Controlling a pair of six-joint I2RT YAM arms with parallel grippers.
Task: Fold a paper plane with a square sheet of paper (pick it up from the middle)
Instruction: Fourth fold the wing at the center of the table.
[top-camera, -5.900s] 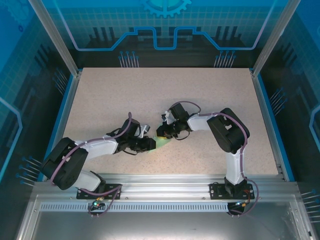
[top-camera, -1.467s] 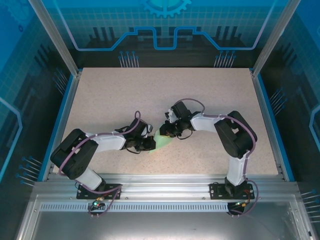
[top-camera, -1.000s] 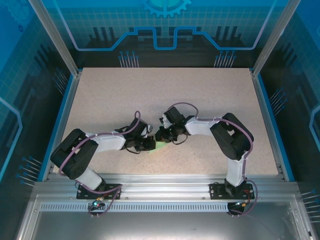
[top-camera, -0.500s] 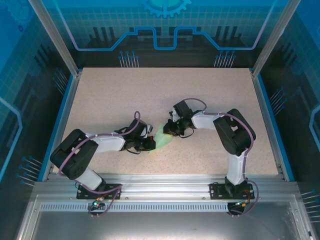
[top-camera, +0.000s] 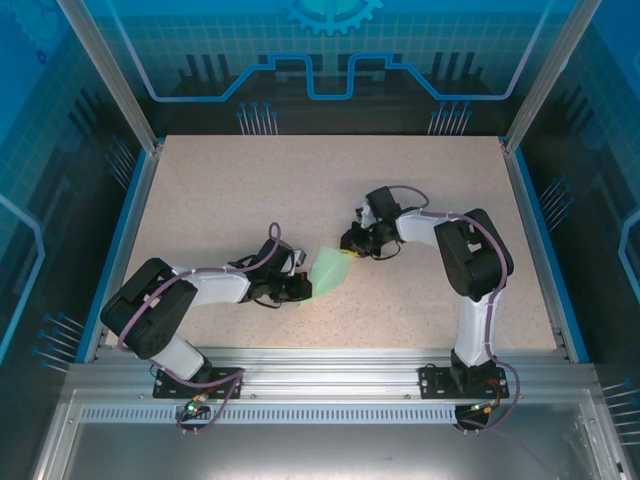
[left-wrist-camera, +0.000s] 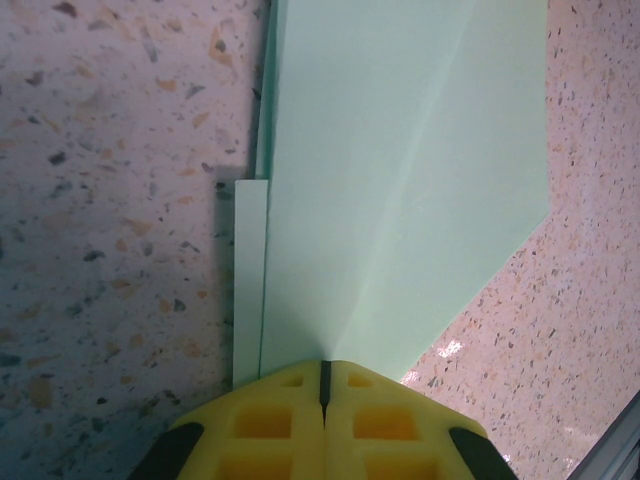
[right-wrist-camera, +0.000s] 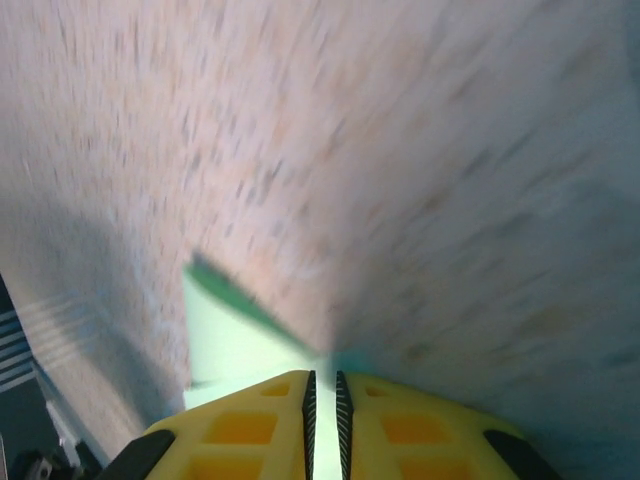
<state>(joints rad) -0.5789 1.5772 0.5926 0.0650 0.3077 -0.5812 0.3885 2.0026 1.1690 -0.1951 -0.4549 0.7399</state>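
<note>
Paper plane (top-camera: 328, 271), pale mint and partly folded, lies on the bench (top-camera: 240, 190) near its middle, between the two hands. Left hand (top-camera: 298, 288) is low at the paper's near end. In the left wrist view its yellow fingers (left-wrist-camera: 270, 425) are pressed together, pinching the narrow end, with the centre crease running away from the grip. Right hand (top-camera: 350, 246) is at the paper's far tip. Right wrist view is blurred: fingers all but together, a thin slit with pale green paper in it.
</note>
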